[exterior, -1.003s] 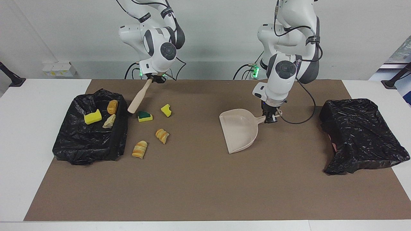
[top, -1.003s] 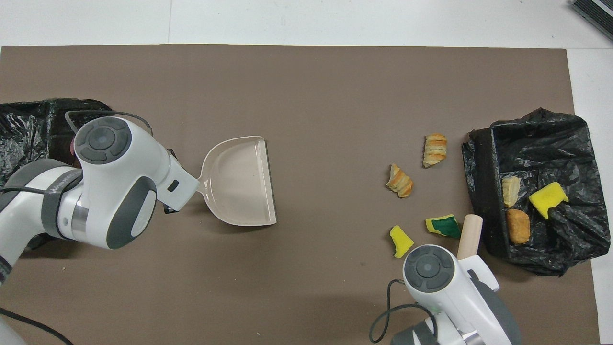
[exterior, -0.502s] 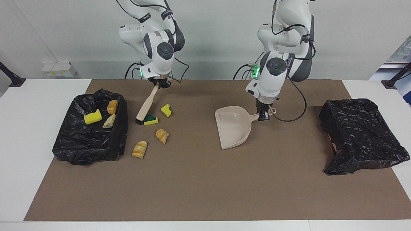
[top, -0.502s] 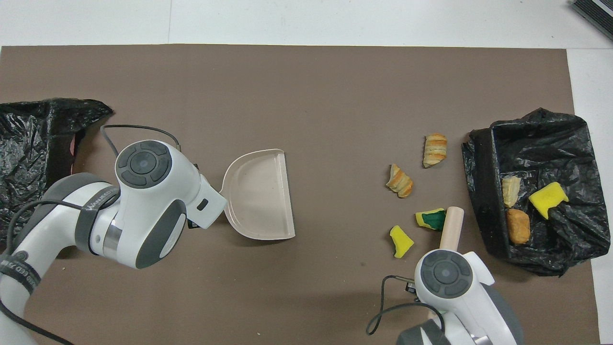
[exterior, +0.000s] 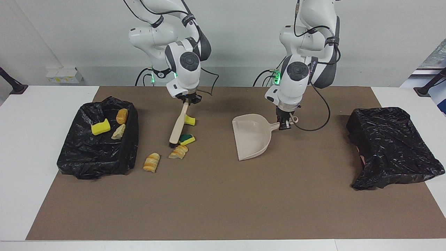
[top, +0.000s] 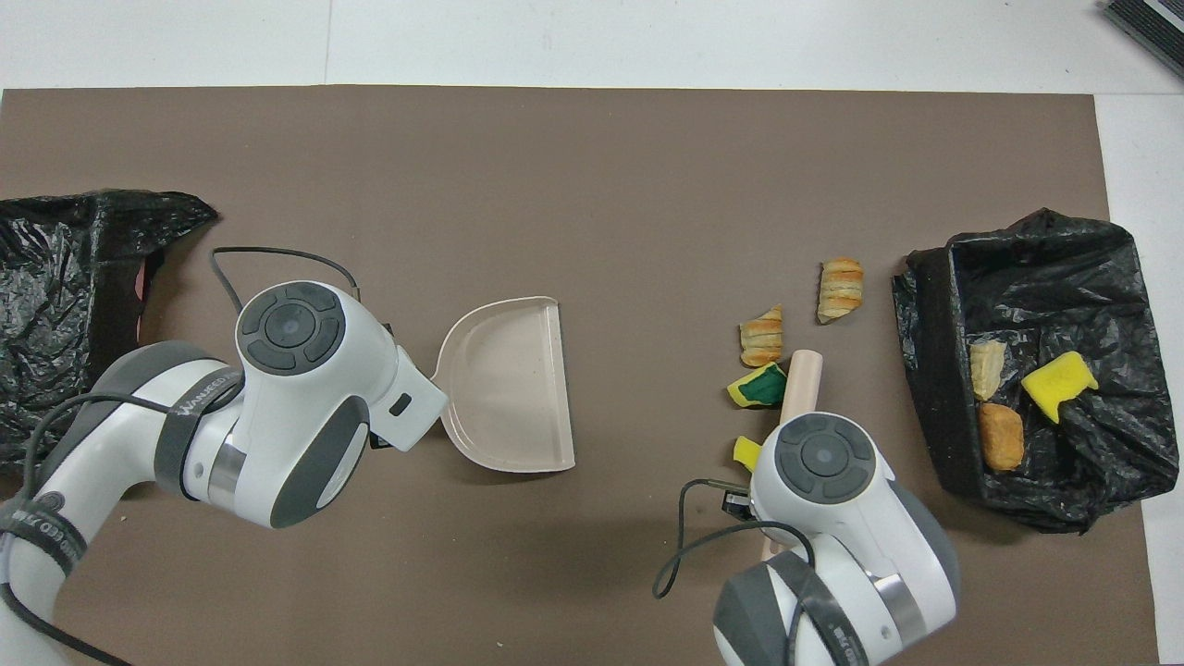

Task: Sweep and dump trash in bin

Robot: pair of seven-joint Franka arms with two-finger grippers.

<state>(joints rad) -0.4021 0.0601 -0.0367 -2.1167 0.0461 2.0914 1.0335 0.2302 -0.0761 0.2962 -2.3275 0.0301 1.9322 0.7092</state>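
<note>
My right gripper (exterior: 190,100) is shut on the handle of a wooden brush (exterior: 178,123) whose bristles rest on the mat. Against the brush lie three pieces of trash: a green-faced sponge (exterior: 187,139), a yellow sponge chunk (exterior: 190,120) and a croissant piece (exterior: 179,152). A second croissant piece (exterior: 152,162) lies apart, nearer the open black-lined bin (exterior: 97,157). My left gripper (exterior: 285,124) is shut on the handle of the beige dustpan (exterior: 251,137), which lies on the mat, its mouth toward the trash. In the overhead view the brush (top: 801,379) sticks out past my right wrist.
The open bin (top: 1036,250) at the right arm's end holds a yellow sponge (exterior: 100,127) and two bread pieces (exterior: 122,116). A second bin covered by a black bag (exterior: 390,146) sits at the left arm's end. Brown mat (exterior: 223,202) covers the table.
My right arm swept the brush toward the dustpan, pushing the green-faced sponge, the yellow chunk and one croissant piece along. My left arm slid the dustpan closer to the trash.
</note>
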